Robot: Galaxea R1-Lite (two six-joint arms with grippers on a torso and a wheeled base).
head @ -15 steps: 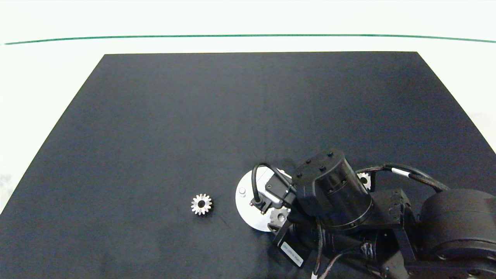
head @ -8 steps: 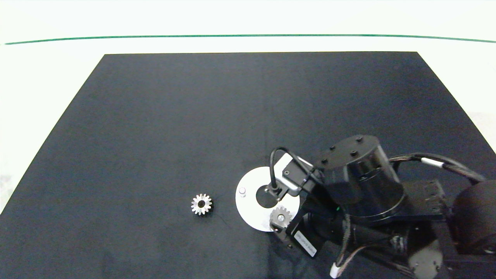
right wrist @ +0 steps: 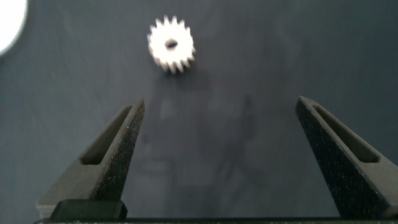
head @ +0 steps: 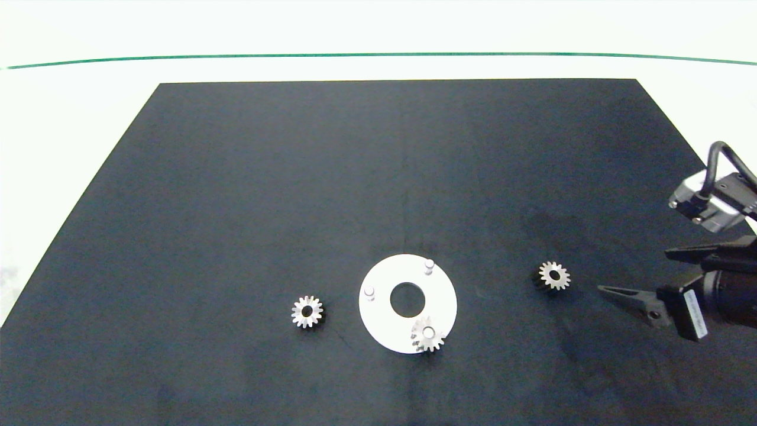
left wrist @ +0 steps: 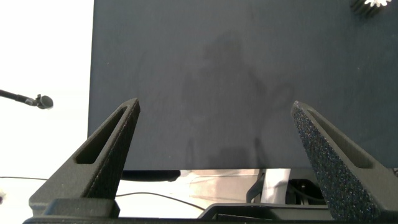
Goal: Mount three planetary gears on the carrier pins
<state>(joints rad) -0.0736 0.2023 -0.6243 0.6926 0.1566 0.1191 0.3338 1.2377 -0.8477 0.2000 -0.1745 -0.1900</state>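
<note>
Gears lie in 3 places on the black mat [head: 236,177]: 1 seated on the near pin of the white disc [head: 378,322] at [head: 427,334], 1 loose to the left of the disc [head: 307,312], and 1 loose to its right [head: 554,275]. The other 2 pins, [head: 369,291] and [head: 429,266], stand bare, so by my reading 1 of 3 installs is done.

The right claw [head: 636,273] hovers near the mat's right edge with its fingers spread wide and nothing between them, just beyond the right-hand gear. The left claw [left wrist: 214,134] is also spread and empty, parked at the mat's near edge, outside the head view.

Risks, as I judge them: the gear is short and thick, so closing fingers could skid it across the mat or tip it; lowered off-centre, its hole could catch on a pin top, or the push could shift the disc. Nothing stands between the claw and that gear, and the mat around it is open.
</note>
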